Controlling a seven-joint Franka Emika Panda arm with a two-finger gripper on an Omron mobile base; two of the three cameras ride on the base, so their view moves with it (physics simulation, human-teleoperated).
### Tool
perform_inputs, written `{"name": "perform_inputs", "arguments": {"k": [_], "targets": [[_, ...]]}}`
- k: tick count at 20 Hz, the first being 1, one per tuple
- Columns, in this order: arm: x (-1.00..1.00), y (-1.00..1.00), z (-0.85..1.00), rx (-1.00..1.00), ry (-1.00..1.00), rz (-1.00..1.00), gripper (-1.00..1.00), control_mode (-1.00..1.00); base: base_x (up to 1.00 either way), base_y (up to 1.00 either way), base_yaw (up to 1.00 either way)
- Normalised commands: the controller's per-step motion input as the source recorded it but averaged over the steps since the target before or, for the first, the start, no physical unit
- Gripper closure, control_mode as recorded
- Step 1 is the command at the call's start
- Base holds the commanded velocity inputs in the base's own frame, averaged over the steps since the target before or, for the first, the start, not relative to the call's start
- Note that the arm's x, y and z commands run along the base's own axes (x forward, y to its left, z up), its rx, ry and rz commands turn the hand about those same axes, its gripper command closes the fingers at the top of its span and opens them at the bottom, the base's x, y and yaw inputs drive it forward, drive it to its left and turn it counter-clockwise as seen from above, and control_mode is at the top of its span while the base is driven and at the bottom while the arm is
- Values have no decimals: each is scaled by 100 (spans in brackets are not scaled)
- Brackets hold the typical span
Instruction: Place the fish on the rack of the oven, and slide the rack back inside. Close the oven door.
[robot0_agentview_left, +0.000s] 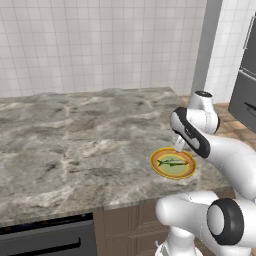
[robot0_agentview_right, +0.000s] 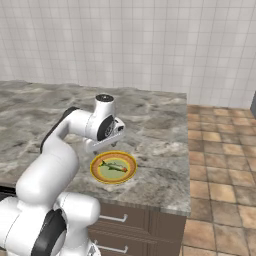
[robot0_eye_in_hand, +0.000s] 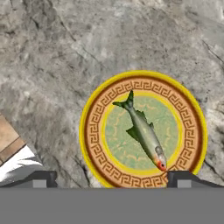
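— One fish (robot0_eye_in_hand: 145, 133), was that all the plate (robot0_eye_in_hand: 94, 144) carried?

— Yes. It lay slantwise across the green centre of the orange-rimmed plate, tail toward one side of the rim and head toward the other, nothing else on it. The plate sat on the marble counter (robot0_agentview_left: 75, 135), near its front edge and toward the end by the tiled floor (robot0_agentview_right: 220, 150).

— And the gripper (robot0_eye_in_hand: 111, 178)?

— It hung above the plate, apart from the fish. Its two dark fingertips (robot0_eye_in_hand: 43, 178) stood wide, one on either side, with the fish's head end between them in the hand view. Nothing was held.

— Why spread like that?

— My reading: the gap was set to straddle the slender body before a descent. The fish ran diagonally to the line between the tips, so a turn of the wrist might have been wanted for a clean pinch across its back.

— The oven?

— A black front (robot0_agentview_left: 47, 240) with a bar handle showed below the counter at the left; I could not tell whether it was the oven. No rack work had begun.
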Motion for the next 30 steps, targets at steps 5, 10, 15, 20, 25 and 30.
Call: {"name": "perform_inputs", "arguments": {"k": [5, 10, 15, 20, 25, 30], "targets": [[8, 0, -10, -10, 6, 22, -100, -100, 0, 0, 0], [0, 0, -18, -11, 2, 17, -100, -100, 0, 0, 0], [3, -2, -33, -5, -1, 1, -100, -100, 0, 0, 0], [10, -1, -38, -1, 0, -12, -100, -100, 0, 0, 0], [7, -11, -33, 0, 0, -14, -100, -100, 0, 0, 0], [13, -27, -23, 0, 0, -3, -100, -100, 0, 0, 0]]}}
